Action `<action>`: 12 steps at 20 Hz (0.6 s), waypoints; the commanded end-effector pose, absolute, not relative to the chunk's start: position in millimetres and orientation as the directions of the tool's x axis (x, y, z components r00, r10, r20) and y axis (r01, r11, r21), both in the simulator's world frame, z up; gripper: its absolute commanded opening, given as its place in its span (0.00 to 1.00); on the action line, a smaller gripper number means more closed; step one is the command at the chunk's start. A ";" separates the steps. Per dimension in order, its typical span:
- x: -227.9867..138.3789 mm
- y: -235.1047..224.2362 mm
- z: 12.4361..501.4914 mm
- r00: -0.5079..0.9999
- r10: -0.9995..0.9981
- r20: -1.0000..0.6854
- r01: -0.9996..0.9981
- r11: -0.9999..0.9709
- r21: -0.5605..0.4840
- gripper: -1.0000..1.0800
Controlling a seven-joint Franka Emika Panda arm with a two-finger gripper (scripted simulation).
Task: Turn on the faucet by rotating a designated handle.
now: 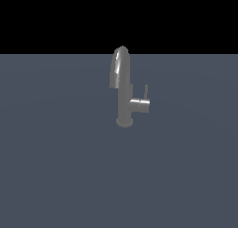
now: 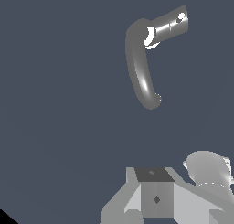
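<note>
On the grey floor (image 1: 56, 176), the faucet (image 1: 122, 90) stands, handle (image 1: 146, 91) upright.

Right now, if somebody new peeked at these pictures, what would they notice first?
First they'd spot the shiny grey faucet standing alone in the middle of a flat blue-grey floor, its curved spout arching over the top. Next comes the thin handle poking straight up from the stubby side piece on the exterior view's right. The robot arm doesn't show in the exterior view; the wrist view looks down on the faucet from above.
</note>
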State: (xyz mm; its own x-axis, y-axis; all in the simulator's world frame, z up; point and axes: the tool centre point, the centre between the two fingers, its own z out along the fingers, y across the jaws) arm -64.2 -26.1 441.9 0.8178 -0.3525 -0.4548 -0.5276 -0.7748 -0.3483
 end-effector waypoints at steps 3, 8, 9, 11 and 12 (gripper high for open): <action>-39.4 -38.1 424.8 0.754 -0.377 -0.538 -0.614 -0.696 -0.373 0.00; -13.8 -52.6 401.5 0.671 -0.389 -0.631 -0.706 -0.593 -0.386 0.00; -8.8 -55.7 396.2 0.653 -0.389 -0.649 -0.725 -0.571 -0.386 0.00; 0.8 -61.9 385.1 0.615 -0.388 -0.687 -0.760 -0.523 -0.385 0.00; 5.4 -65.0 379.1 0.595 -0.386 -0.706 -0.778 -0.498 -0.383 0.00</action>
State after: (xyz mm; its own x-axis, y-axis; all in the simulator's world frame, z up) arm -1.9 -60.1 387.8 0.6246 -0.3889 -0.6772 -0.7514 -0.5356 -0.3854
